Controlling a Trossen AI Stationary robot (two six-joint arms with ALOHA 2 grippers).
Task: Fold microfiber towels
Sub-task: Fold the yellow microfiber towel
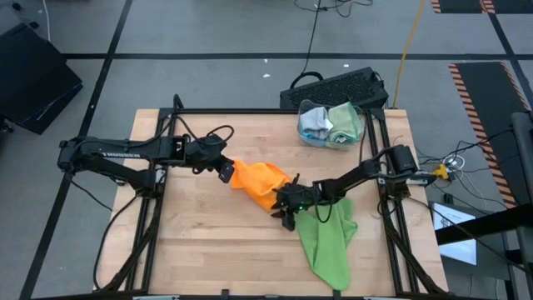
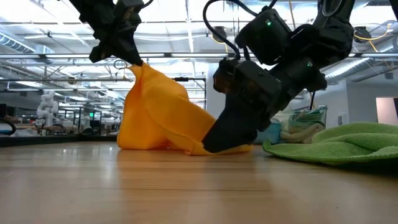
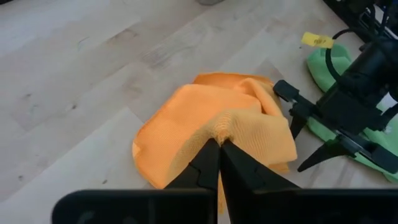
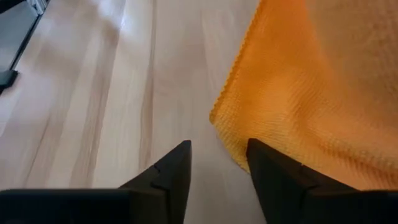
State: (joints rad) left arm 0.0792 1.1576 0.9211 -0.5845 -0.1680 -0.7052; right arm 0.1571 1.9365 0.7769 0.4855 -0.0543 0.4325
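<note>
An orange microfiber towel [image 1: 260,183] sits mid-table, one end raised and its lower part bunched on the wood. My left gripper [image 1: 225,170] is shut on the raised end. My right gripper [image 4: 219,144] is open, low over the table at the towel's near right end, with a free corner of the towel [image 4: 225,121] just ahead of its fingertips. A green towel [image 1: 329,237] lies loosely rumpled at the near right, beside the right arm. My left gripper pinches a small pucker of the orange cloth [image 3: 219,127] between its two fingers; whether this is one layer or several does not show. The fingers slant down from the table's left. The towel hangs below them like a tent [image 2: 155,106], its lower part on the table. My right gripper has one finger [image 4: 273,171] beside the towel's edge; I cannot tell whether it touches.
A clear tub [image 1: 331,125] holding folded grey and green cloths stands at the far right of the table. A black case [image 1: 333,86] lies beyond the far edge. Bare wood [image 1: 200,242] stretches across the near left.
</note>
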